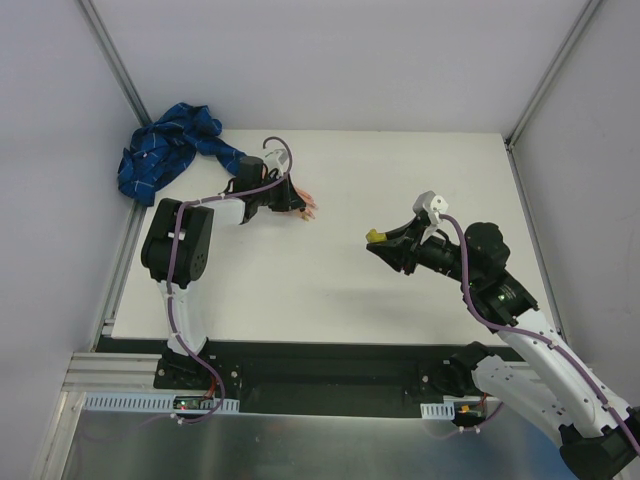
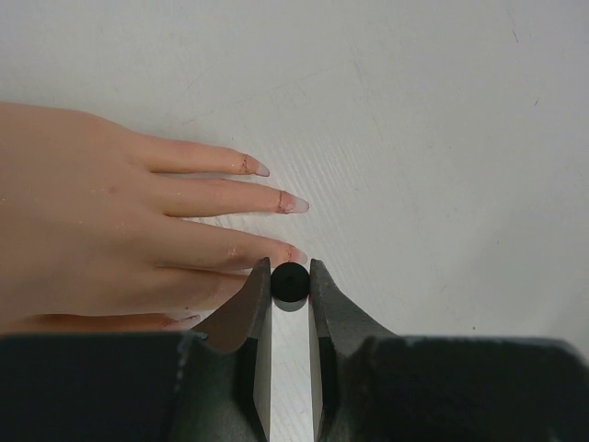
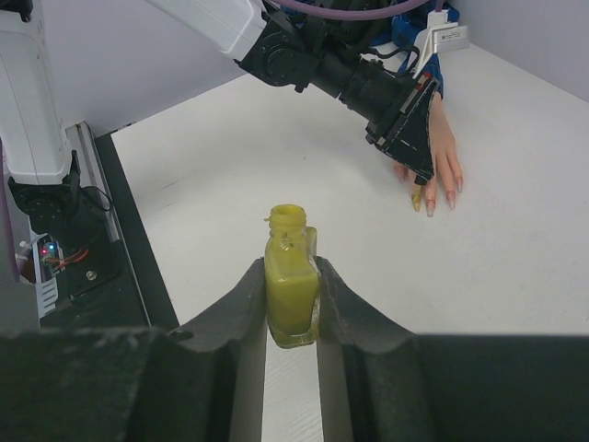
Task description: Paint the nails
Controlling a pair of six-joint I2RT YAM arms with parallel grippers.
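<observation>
Count: two arms, two pincers, one mannequin hand (image 2: 92, 212), one yellow bottle (image 3: 291, 244), one blue plaid sleeve (image 1: 165, 150), all on or over one white tabletop (image 1: 300, 290). The hand lies flat, palm down, left of centre on the tabletop, fingers pointing toward the middle, with the sleeve bunched at the far left corner behind it. The nails (image 2: 294, 203): three are plainly countable in the left wrist view, pale pink with reddish marks at the base; a fourth finger lower down is partly hidden by the pincer. Left pincer (image 2: 290, 269): narrow, clamped on a small black knob (image 2: 290, 281) seen end-on, just beside the tip of the third finger; whether it touches that finger cannot be told. Right pincer (image 3: 291, 276): narrow, gripping the bottle upright by its sides, with the neck open and uncapped, well apart from the hand toward the right of the tabletop. Only the overhead view shows both arms and the sleeve together. Only the left wrist view resolves the knob. Only the right wrist view shows the bottle's open neck and the left pincer over the hand from the front; it also shows a thin stub below that pincer near the fingertips, too small to identify.
</observation>
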